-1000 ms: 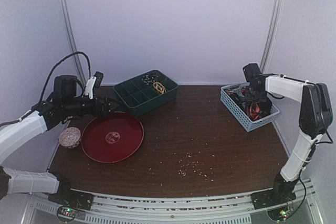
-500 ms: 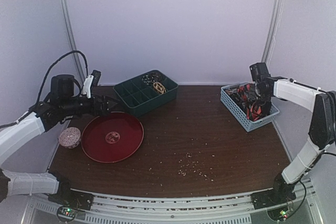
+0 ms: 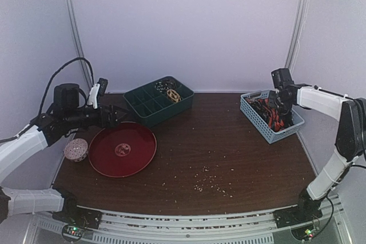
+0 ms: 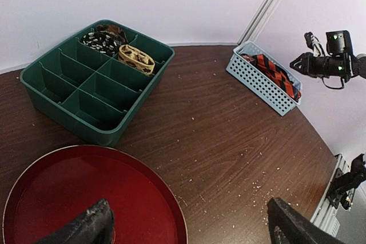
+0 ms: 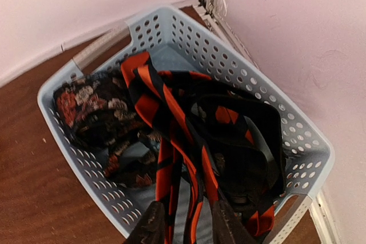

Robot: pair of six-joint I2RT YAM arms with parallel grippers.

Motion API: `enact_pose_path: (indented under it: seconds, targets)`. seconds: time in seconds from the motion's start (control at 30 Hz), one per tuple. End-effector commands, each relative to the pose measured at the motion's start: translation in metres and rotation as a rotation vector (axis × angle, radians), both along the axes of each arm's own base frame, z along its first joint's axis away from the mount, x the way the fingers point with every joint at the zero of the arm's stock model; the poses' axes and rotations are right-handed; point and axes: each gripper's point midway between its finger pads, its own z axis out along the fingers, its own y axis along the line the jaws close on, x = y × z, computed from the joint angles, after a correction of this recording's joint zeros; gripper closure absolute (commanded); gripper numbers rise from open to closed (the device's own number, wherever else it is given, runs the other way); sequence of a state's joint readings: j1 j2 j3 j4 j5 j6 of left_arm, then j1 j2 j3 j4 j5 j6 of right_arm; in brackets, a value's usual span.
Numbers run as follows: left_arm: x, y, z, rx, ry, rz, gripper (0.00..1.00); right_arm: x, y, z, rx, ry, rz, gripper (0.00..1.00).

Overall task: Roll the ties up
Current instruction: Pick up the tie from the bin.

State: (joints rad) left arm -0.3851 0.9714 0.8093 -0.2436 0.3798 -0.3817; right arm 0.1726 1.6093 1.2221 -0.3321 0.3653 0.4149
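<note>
1. The right gripper [image 5: 190,224] hangs over the blue basket [image 5: 229,44] with its fingers a little apart. The striped tie [image 5: 171,118] runs between them, and we cannot tell whether they pinch it.
2. A dark patterned tie [image 5: 91,112] lies beside it in the same basket.
3. The left gripper [image 4: 189,227] stands wide open and empty above the red plate [image 4: 68,192].
4. A tan coil [image 4: 136,59] and a dark coil [image 4: 100,39] sit in far compartments of the green tray [image 4: 51,107].

The white-and-black left arm [image 3: 23,144] extends level and points rightward. Its black two-finger left gripper [image 3: 123,115] is spread wide. The white-and-black right arm [image 3: 320,98] reaches forward with its black right gripper [image 5: 189,224] angled downward and the fingers narrowly parted.
</note>
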Motion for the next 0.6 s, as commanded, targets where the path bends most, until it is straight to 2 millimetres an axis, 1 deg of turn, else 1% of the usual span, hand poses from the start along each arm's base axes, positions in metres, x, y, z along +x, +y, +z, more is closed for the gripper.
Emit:
enact_pose_path:
  seconds: [0.0, 0.1, 0.2, 0.27, 0.43, 0.47, 0.53, 0.57]
  targets:
    - [0.002, 0.003, 0.004, -0.022, -0.02, 0.018, 0.05, -0.023, -0.001, -0.038, 0.03, 0.169, 0.009, 0.67]
    - [0.004, 0.004, -0.003, -0.012, -0.007, 0.028, 0.05, -0.031, 0.006, -0.05, 0.076, 0.208, 0.057, 0.6]
    - [0.004, 0.003, -0.011, -0.006, 0.013, 0.024, 0.05, -0.033, 0.022, -0.054, 0.141, 0.212, 0.145, 0.49]
    - [0.005, 0.002, -0.014, -0.005, 0.022, 0.022, 0.05, -0.033, 0.027, -0.06, 0.155, 0.236, 0.178, 0.44]
    - [0.006, 0.001, -0.016, -0.009, 0.026, 0.018, 0.05, -0.034, 0.025, -0.077, 0.133, 0.311, 0.19, 0.42]
    - [0.006, 0.0, -0.017, -0.008, 0.028, 0.016, 0.05, -0.033, 0.025, -0.079, 0.129, 0.318, 0.197, 0.47]
    - [0.007, 0.0, -0.018, -0.008, 0.031, 0.015, 0.06, -0.032, 0.026, -0.077, 0.128, 0.313, 0.206, 0.72]
    - [0.007, -0.001, -0.018, -0.009, 0.033, 0.011, 0.07, -0.03, 0.026, -0.071, 0.125, 0.298, 0.203, 0.84]
